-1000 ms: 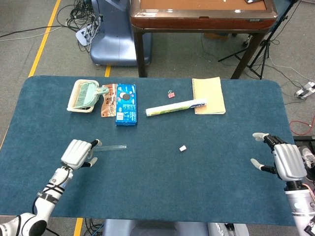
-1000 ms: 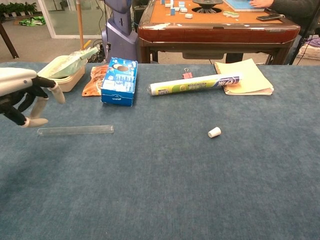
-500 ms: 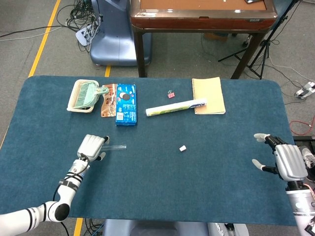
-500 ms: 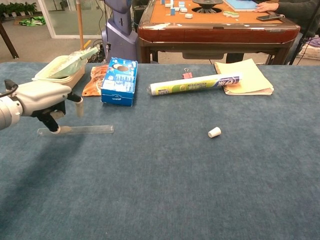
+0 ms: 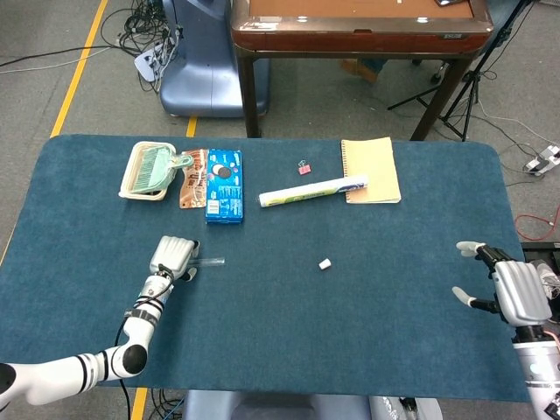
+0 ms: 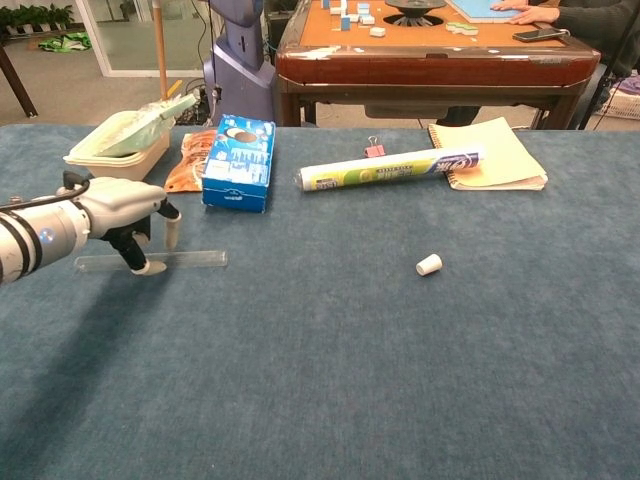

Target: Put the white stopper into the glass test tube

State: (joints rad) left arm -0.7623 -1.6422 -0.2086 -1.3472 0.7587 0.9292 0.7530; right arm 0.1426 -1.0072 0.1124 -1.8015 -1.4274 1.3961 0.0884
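Observation:
The glass test tube (image 6: 190, 259) lies flat on the blue table, left of centre; only its right end (image 5: 210, 261) shows in the head view. My left hand (image 6: 120, 205) (image 5: 172, 256) is low over the tube's middle, fingers spread down on both sides of it. I cannot tell whether they touch it. The small white stopper (image 5: 325, 262) (image 6: 429, 264) lies on its side near the table's middle, well right of the tube. My right hand (image 5: 516, 293) hovers by the right edge, fingers apart and holding nothing; the chest view does not show it.
Along the back stand a cream basket with a green brush (image 5: 149, 170), a snack packet (image 5: 192, 178), a blue box (image 5: 224, 184), a rolled tube of wrap (image 5: 312, 190), a pink binder clip (image 5: 304, 166) and a yellow notebook (image 5: 371, 170). A wooden table (image 6: 430, 55) stands behind.
My left hand has moved right along the table and come down over the middle of the test tube. The right hand has drifted slightly toward the near right corner. Tube and stopper have not moved.

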